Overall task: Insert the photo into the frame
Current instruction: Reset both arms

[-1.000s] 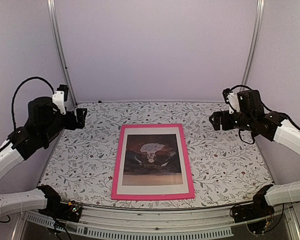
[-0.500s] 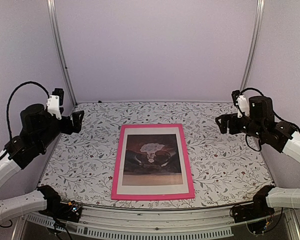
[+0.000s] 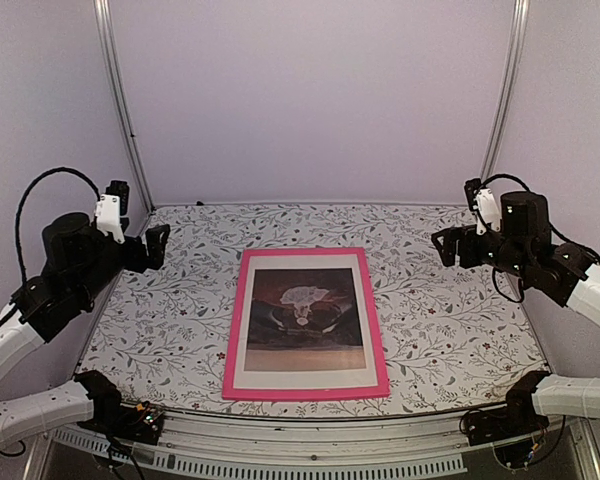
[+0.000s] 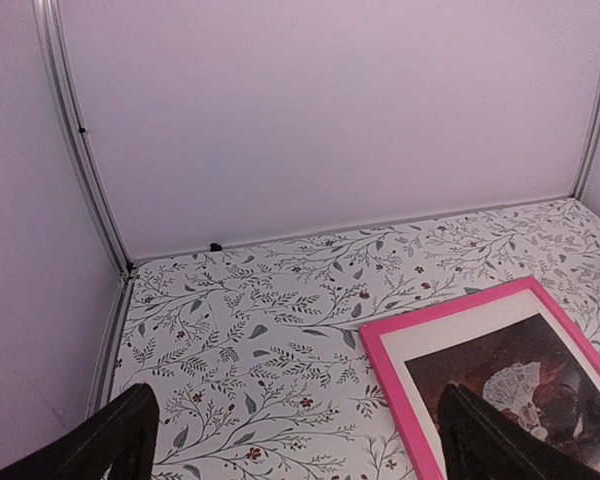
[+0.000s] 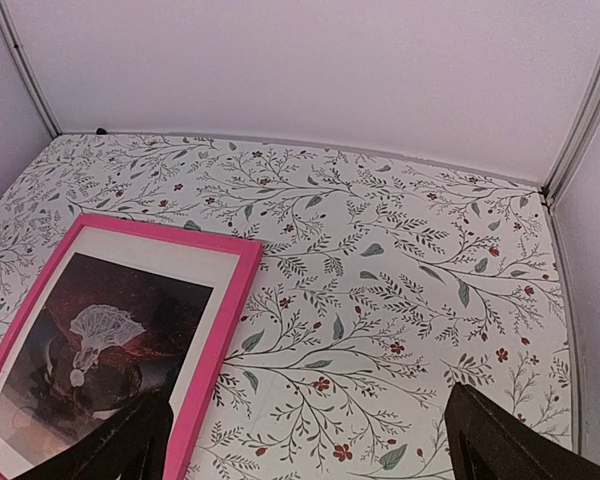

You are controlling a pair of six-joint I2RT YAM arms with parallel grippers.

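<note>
The frame (image 3: 306,391) lies flat on the floral surface (image 3: 450,320), with the photo (image 3: 305,305) inside it, ringed by a white mat (image 3: 305,379). Left of the frame's far end the left tool (image 3: 156,246) hangs released and empty; right of the frame the right tool (image 3: 443,247) hangs likewise, fingers spread, gripping nothing

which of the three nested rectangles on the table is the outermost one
The pink frame. Its thin rails run round the other two: the white mat lies just inside it, and the dark photo with the pale figure sits in the middle.
</note>
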